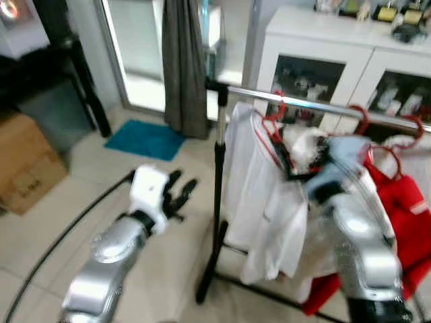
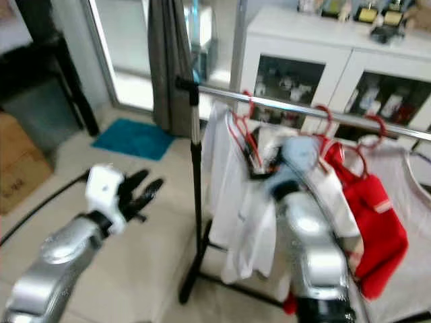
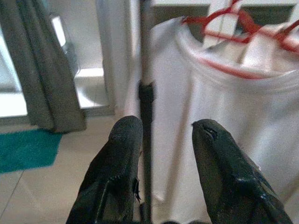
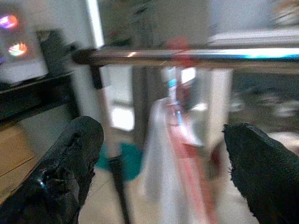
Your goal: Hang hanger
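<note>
Right then, the right gripper (image 4: 163, 154) was up at the clothes rail (image 1: 323, 106), its two black fingers spread wide with nothing between them. Through that wrist camera the chrome bar ran straight across, and a red hanger (image 4: 180, 112) with a white shirt (image 4: 156, 154) hung from it, blurred, beyond the gap between the fingers. From the head cameras the right arm (image 1: 360, 249) reached up in front of the garments, the wrist smeared with motion blur just below the bar, so whether a fingertip touched the hanger could not be told.

Over on the left, the left gripper (image 1: 178, 194) hovered above the tiled floor (image 1: 155, 262), near the rack's black upright post (image 1: 217, 202). Its fingers (image 3: 119, 163) were parted, holding nothing, and the post showed in the gap between them with the white shirt just beyond.

On the rail itself, the white shirt hung at the left end, nearest the post. Further right came more red hangers (image 1: 360, 120) and a red garment (image 1: 401, 215), with a pale one at the far right edge.

Behind the rack stood a white cabinet (image 1: 316, 40) with glass doors. A grey curtain (image 1: 185, 67) hung at the far wall, a teal mat (image 1: 145, 139) lay on the floor below it, and a cardboard box (image 1: 27, 165) sat at the left.
</note>
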Available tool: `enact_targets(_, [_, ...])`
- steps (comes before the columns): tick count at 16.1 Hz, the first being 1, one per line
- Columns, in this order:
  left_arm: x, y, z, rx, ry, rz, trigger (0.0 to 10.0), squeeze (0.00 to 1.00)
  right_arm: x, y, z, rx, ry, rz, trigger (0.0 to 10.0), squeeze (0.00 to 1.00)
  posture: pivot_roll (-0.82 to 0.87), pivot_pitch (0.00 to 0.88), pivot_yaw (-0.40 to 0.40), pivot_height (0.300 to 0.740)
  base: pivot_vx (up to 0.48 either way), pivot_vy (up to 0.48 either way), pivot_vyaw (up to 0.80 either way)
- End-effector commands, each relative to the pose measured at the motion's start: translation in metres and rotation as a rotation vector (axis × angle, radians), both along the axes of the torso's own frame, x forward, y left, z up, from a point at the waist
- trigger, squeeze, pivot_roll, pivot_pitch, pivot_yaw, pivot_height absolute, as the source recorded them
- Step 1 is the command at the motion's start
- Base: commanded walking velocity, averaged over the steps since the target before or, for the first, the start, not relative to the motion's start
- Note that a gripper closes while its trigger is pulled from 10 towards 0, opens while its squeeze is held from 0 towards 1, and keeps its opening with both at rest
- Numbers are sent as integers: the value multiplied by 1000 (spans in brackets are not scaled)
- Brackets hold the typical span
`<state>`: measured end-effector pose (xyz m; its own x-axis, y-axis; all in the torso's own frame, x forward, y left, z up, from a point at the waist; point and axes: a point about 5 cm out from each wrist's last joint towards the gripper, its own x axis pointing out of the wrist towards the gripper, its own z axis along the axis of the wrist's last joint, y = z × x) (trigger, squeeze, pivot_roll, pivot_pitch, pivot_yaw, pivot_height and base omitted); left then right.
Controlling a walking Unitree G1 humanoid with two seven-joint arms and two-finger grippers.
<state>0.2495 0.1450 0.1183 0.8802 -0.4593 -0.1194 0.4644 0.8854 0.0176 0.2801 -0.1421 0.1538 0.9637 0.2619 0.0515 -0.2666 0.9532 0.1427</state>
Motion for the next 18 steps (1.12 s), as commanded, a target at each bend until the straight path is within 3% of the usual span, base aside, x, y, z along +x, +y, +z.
enact_targets(1, [-2,-5,5,-14,-25,-30,10000,0,-1,-6,3,9,-1,4,10000,0,21,0,-22,740,0,0,0])
enact_targets(3, [-5,-6,4,7,-20,-63,10000,0,-2,-5,0,7,27,35,10000,0,27,0,-23,740,0,0,0])
enact_targets(4, [-7,-5,3,18,-17,-77,10000,0,-2,-4,-1,25,32,54,10000,1000,28,0,-24,740,0,0,0])
enact_targets(7, [-9,-6,2,26,-11,-130,10000,0,5,-6,-1,-27,60,36,10000,1000,23,0,-30,740,0,0,0])
enact_targets(9, [-14,-13,3,36,19,-275,10000,0,18,-17,11,-95,57,-44,10000,1000,26,0,-41,740,0,0,0])
enact_targets(10, [-16,-17,3,35,26,-333,10000,0,25,-23,14,-78,72,-93,10000,1000,25,0,-42,740,0,0,0])
enact_targets(14, [-16,-29,13,20,16,-486,10000,0,49,-19,19,-54,150,15,10000,1000,4,0,-28,740,0,0,0])
enact_targets(15, [-18,-33,14,25,25,-540,10000,0,54,-14,18,-14,176,89,10000,467,3,0,-24,740,0,0,0])
enact_targets(16, [-19,-36,12,38,37,-574,10000,0,61,-13,15,-37,206,121,10000,0,2,0,-20,740,0,0,0])
enact_targets(18, [-18,-40,10,43,40,-580,10000,0,73,-20,10,-89,242,75,10000,0,6,0,-15,740,0,0,0])
